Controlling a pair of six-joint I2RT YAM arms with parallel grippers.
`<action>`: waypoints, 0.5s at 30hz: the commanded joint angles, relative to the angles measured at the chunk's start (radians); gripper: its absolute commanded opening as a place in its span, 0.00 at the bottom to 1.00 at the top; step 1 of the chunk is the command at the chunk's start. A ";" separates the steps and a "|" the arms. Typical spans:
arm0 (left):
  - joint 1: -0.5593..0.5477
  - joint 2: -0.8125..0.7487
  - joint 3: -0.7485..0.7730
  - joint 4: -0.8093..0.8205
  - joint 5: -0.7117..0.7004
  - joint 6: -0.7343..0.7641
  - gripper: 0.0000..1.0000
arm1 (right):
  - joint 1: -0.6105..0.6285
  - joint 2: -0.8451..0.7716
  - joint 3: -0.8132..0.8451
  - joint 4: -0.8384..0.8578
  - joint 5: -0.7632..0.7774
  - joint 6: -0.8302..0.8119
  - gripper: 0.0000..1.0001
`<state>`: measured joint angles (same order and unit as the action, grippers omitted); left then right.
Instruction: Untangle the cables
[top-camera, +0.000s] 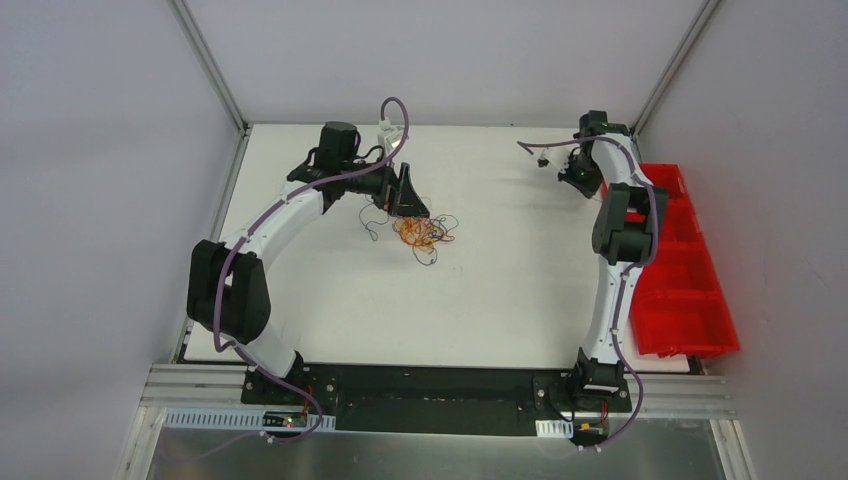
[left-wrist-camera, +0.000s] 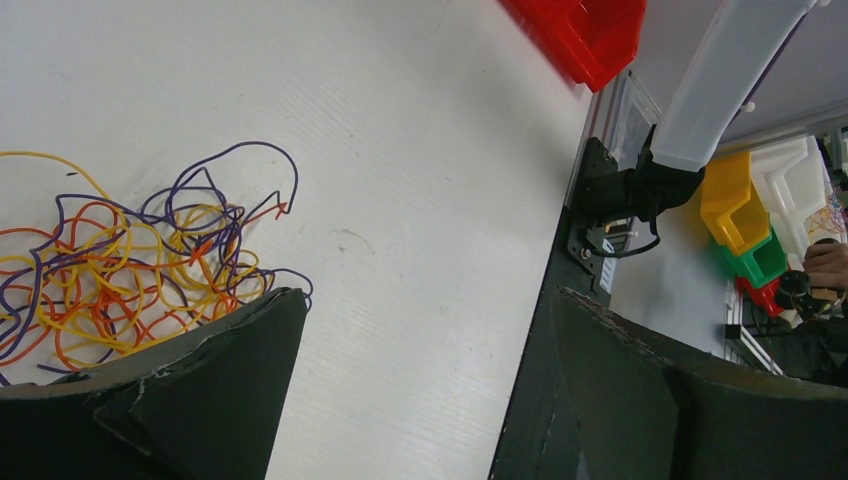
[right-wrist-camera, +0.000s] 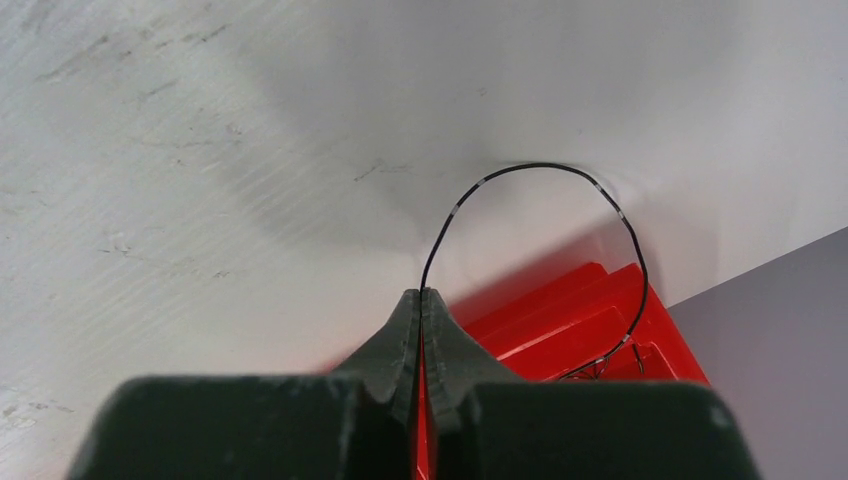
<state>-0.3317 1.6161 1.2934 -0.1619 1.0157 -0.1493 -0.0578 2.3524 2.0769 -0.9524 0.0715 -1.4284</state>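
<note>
My right gripper (right-wrist-camera: 423, 300) is clamped on one black cable (right-wrist-camera: 540, 166), its loop drooping over the red bin (right-wrist-camera: 585, 320), well clear of the rest. My left gripper (left-wrist-camera: 428, 300) hangs wide apart beside the tangled cables (left-wrist-camera: 130, 270) on the worktop (left-wrist-camera: 400, 150), ready, I judge, for another strand.

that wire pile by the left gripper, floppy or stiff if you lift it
Probably floppy: the wire pile lies in loose thin curls on the table. Likely light, and strands are interlooped, so several may rise together. The black wire pinched by the right gripper arcs, suggesting slight springiness.
</note>
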 joint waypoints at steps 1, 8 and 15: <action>0.010 -0.007 0.012 0.025 0.035 -0.003 0.97 | -0.024 -0.016 0.005 -0.029 0.027 -0.030 0.00; 0.013 -0.010 0.003 0.029 0.039 0.000 0.97 | -0.083 -0.070 0.026 -0.074 0.023 -0.075 0.00; 0.015 -0.017 0.000 0.030 0.040 -0.004 0.97 | -0.143 -0.059 0.119 -0.126 0.050 -0.125 0.00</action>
<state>-0.3317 1.6161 1.2930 -0.1619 1.0172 -0.1493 -0.1558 2.3516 2.0918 -1.0031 0.0628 -1.4982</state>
